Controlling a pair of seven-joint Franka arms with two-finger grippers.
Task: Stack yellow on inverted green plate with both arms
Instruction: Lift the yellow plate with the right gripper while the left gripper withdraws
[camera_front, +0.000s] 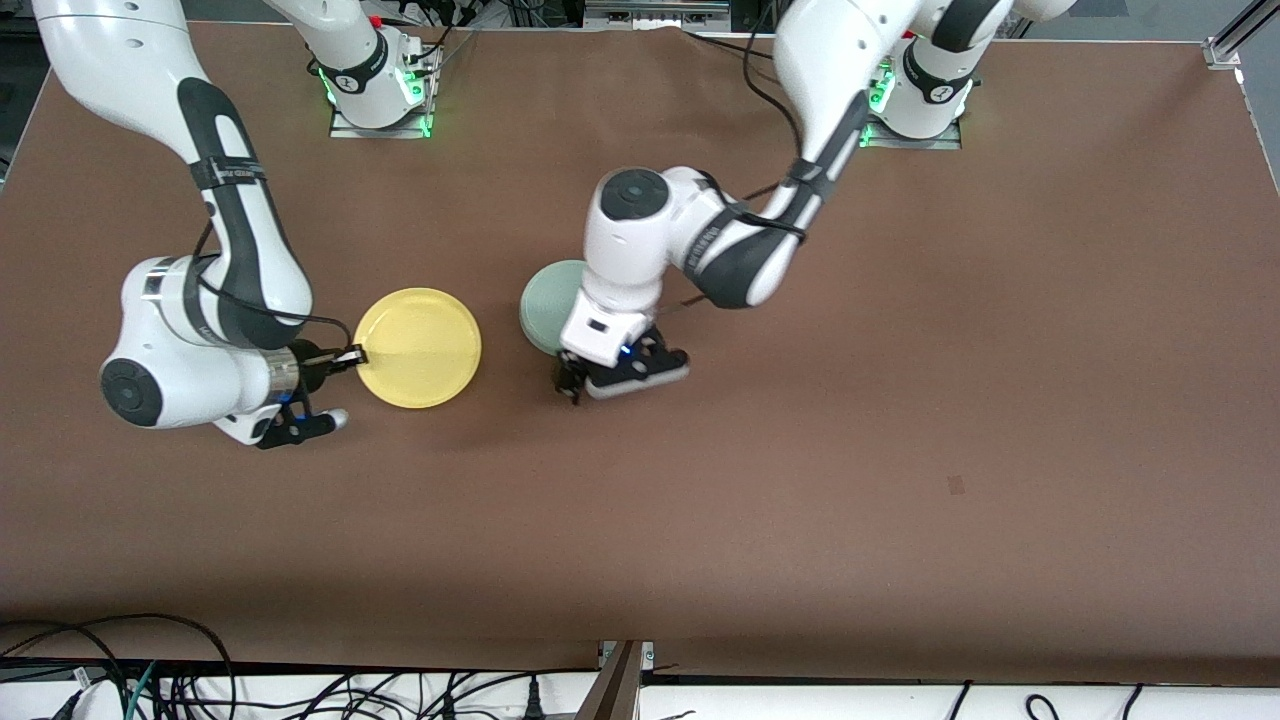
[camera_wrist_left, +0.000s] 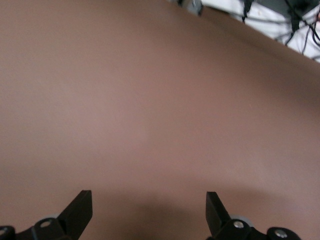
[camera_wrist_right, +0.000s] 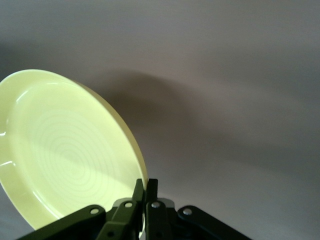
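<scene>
Brown worktop (camera_front: 900, 420) fills my screens, and on it I see the yellow plate (camera_front: 418, 347) toward the right arm's end, its rim pinched between the closed fingers (camera_wrist_right: 138, 197) of the right gripper (camera_front: 352, 358), with the plate's face tilted up off the surface in the right wrist view. Beside it, toward the left arm's end, the green plate (camera_front: 548, 300) lies partly hidden under the left arm. The left gripper (camera_front: 572, 380) hovers just past that plate's near edge, fingers (camera_wrist_left: 80, 210) spread wide over bare worktop, holding nothing.
</scene>
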